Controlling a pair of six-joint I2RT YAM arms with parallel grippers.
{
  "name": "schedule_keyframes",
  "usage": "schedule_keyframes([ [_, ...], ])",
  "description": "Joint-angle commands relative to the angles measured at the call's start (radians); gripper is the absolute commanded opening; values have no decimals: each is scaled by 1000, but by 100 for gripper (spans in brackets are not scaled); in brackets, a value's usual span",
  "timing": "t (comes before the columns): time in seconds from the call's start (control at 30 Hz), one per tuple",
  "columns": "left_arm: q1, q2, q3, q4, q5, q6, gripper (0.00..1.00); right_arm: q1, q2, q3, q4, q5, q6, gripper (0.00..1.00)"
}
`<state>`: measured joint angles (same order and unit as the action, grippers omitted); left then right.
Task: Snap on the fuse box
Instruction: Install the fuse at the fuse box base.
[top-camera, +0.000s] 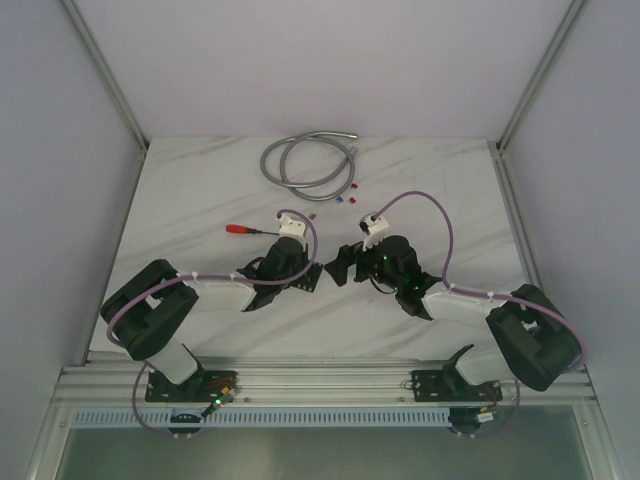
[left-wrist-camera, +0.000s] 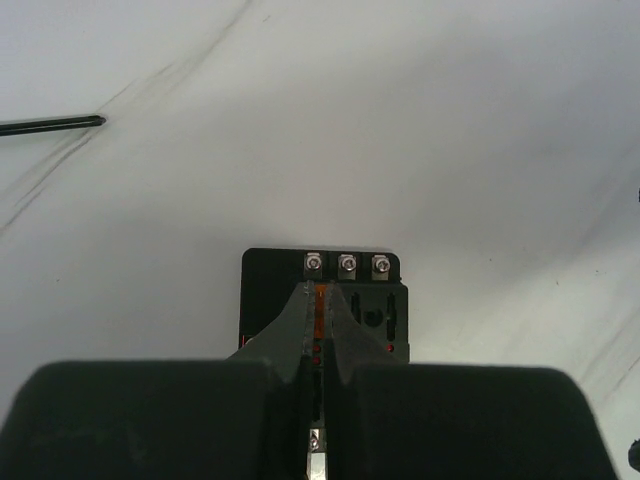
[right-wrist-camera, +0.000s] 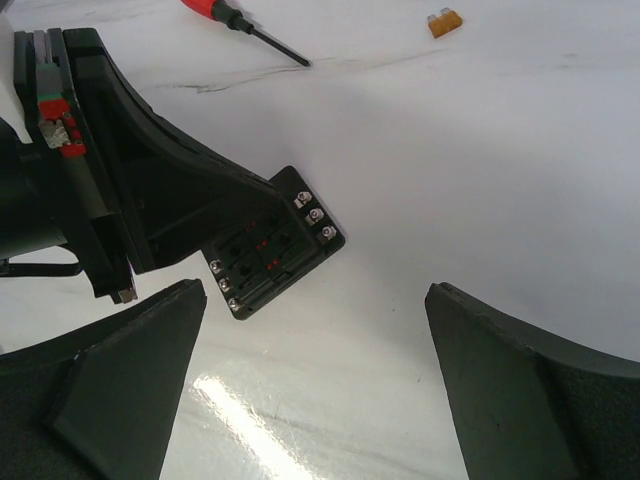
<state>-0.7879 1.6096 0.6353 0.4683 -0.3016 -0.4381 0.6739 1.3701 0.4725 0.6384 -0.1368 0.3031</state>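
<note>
My left hand (left-wrist-camera: 320, 296) is directly over the fuse box (left-wrist-camera: 268, 290), its two fingers brought together and their tips resting on the box's slotted top. A thin orange sliver shows between the tips; I cannot tell whether I am pinching it or whether it sits in a slot. The fuse box lies flat on the white marbled tabletop (top-camera: 200, 190), with a row of three silver screws along the edge farthest from me and small red specks in its slots.

My right hand (right-wrist-camera: 315, 290) is just to the right of the fuse box, fingers spread wide apart, holding nothing and not touching the box.

Beyond the fuse box and to its left lies a screwdriver (top-camera: 238, 229) with a red handle, its dark shaft pointing back toward the box. Beyond the box and a little right, a few tiny loose fuses (top-camera: 345, 198) are scattered, one of them orange. Farthest past the box rests a grey coiled cable (top-camera: 305, 160).
</note>
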Motion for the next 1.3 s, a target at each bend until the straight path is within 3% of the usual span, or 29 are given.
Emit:
schedule_keyframes([
  [0.0,9,4,23,-14,16,21,0,-3,7,29,36,-19,4,100],
  [0.37,9,0,34,-35,18,14,23,-4,13,32,37,-29,5,100],
  [0.8,9,-19,55,-91,14,-3,33,-4,11,33,35,-31,5,100],
  [1.07,9,-45,174,-317,-6,-32,36,-3,4,40,16,-29,5,100],
  [1.27,9,-12,253,-467,16,-50,29,-3,2,43,-5,-11,5,100],
])
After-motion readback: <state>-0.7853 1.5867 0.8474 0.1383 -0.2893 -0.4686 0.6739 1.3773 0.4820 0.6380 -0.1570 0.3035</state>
